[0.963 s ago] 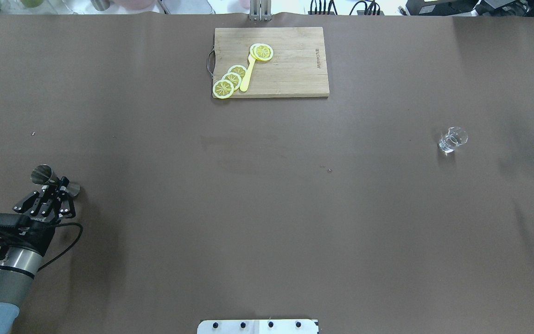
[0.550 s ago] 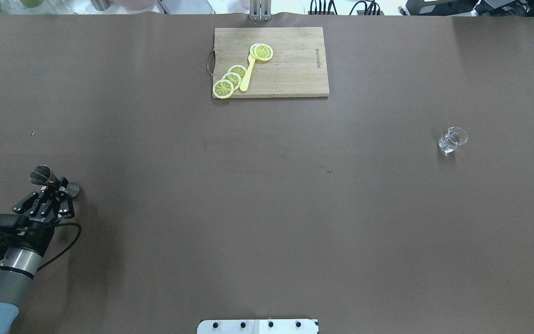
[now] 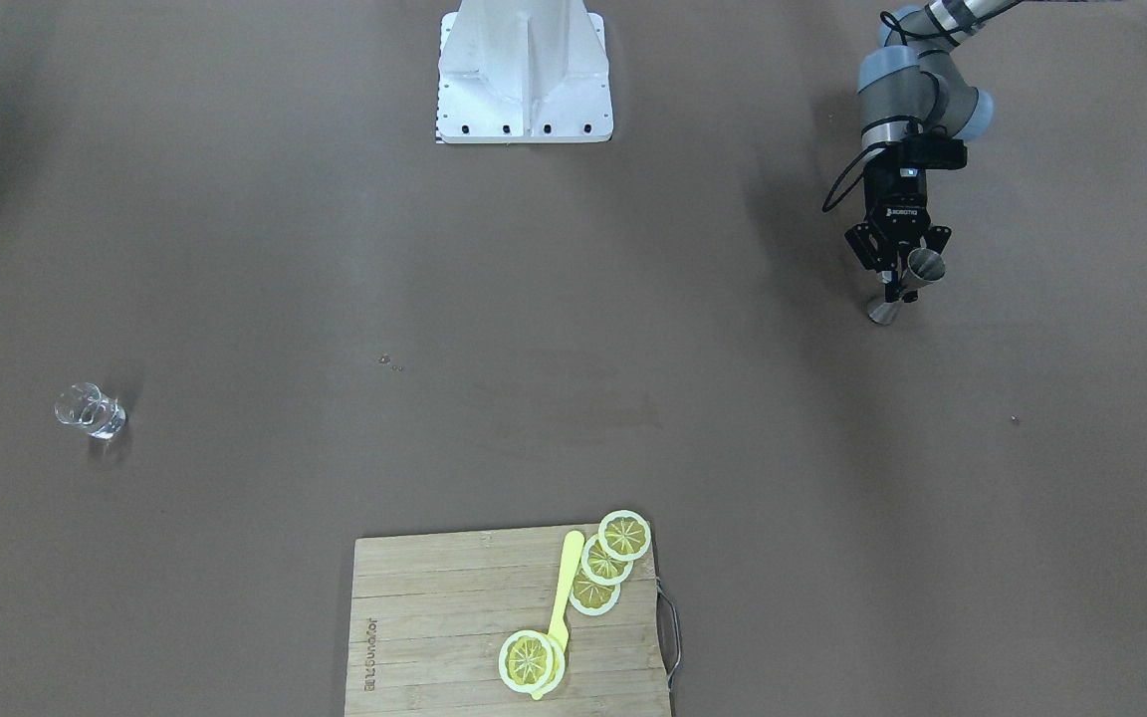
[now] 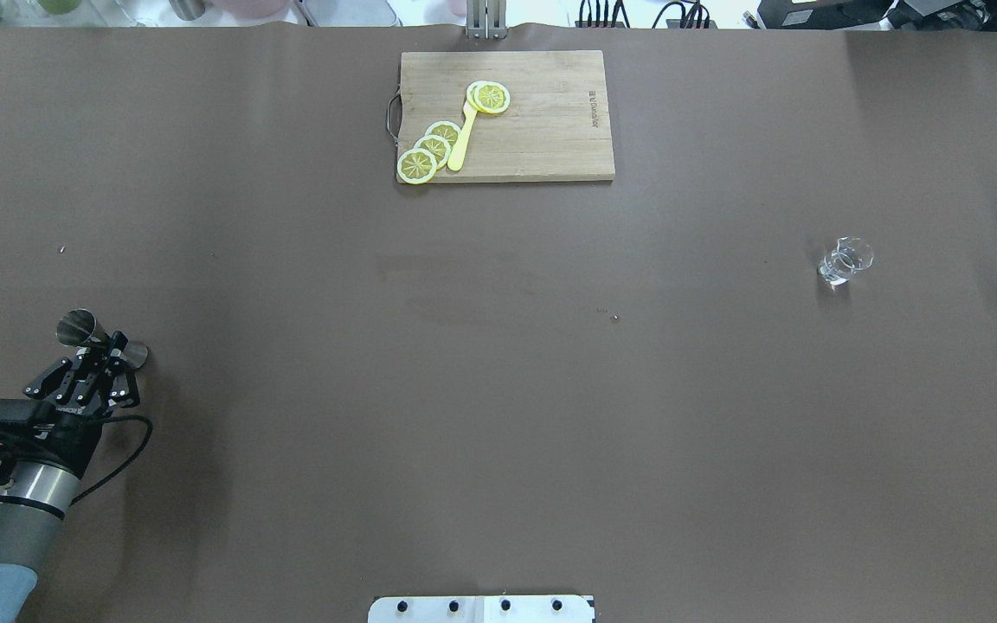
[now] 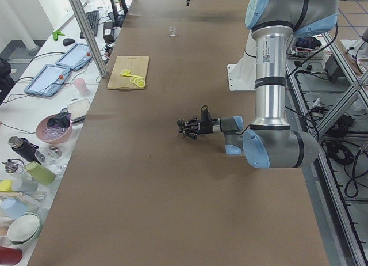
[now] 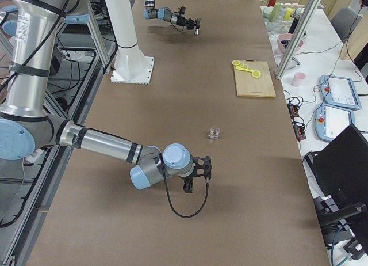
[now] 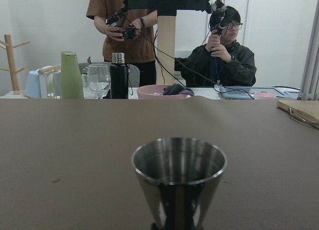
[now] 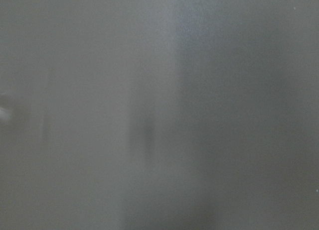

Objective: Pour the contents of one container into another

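A steel jigger [image 4: 81,328] stands on the brown table at the far left, with my left gripper [image 4: 107,348] shut on its narrow waist. In the front-facing view the jigger [image 3: 917,271] and the left gripper [image 3: 896,287] show at the upper right. The left wrist view shows the jigger's upper cup [image 7: 178,172], upright, and nothing shows inside it. A small clear glass [image 4: 845,260] stands alone far to the right, also seen as the glass [image 6: 215,132] in the right side view. My right gripper [image 6: 195,175] hangs low over the table short of that glass; it is open.
A wooden cutting board [image 4: 550,130] with lemon slices [image 4: 429,149] and a yellow utensil [image 4: 462,138] lies at the far middle edge. The robot base plate [image 4: 481,609] is at the near edge. Two people [image 7: 219,51] stay behind a cluttered side table beyond the far edge.
The right gripper, at the overhead view's right edge one second ago, has moved out of that view. The left gripper and jigger have barely shifted.
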`<state>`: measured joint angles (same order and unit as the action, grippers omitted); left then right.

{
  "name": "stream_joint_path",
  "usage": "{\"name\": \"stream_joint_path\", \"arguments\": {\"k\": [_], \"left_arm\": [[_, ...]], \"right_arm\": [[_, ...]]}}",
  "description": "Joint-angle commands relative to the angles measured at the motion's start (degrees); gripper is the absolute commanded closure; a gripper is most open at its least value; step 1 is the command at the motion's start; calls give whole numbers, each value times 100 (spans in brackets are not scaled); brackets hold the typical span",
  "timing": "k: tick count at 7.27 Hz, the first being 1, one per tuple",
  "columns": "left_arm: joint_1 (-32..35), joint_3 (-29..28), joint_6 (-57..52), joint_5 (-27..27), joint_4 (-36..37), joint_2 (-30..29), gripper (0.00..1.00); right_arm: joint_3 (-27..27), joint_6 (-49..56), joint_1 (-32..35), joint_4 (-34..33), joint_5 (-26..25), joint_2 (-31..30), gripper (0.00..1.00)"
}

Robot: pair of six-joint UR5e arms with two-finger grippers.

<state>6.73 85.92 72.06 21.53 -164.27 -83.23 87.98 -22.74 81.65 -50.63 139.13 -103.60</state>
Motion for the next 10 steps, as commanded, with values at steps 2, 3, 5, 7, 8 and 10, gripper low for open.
{"name": "stream_joint_path", "arguments": {"k": [2,3,5,7,8,10], "left_arm": [[4,47,-26,0,174,0,2],[4,65,-34,0,176,0,2],[4,65,-34,0,184,-9,2],[4,65,-34,0,184,-18,2],[-5,100,-43,-9,184,-18,2],[-5,284,-78,-9,176,52,2]], "right_arm": [[841,2484,131,-3326,-244,233,0],[861,3425,715,-4218,-351,487,0],[887,4399,933,-5014,-726,673,0],[852,4357,879,-4992,-1003,788,0],[800,4331,888,-4975,-637,780,0],[730,4313,879,-4913,-624,797,0]]}}
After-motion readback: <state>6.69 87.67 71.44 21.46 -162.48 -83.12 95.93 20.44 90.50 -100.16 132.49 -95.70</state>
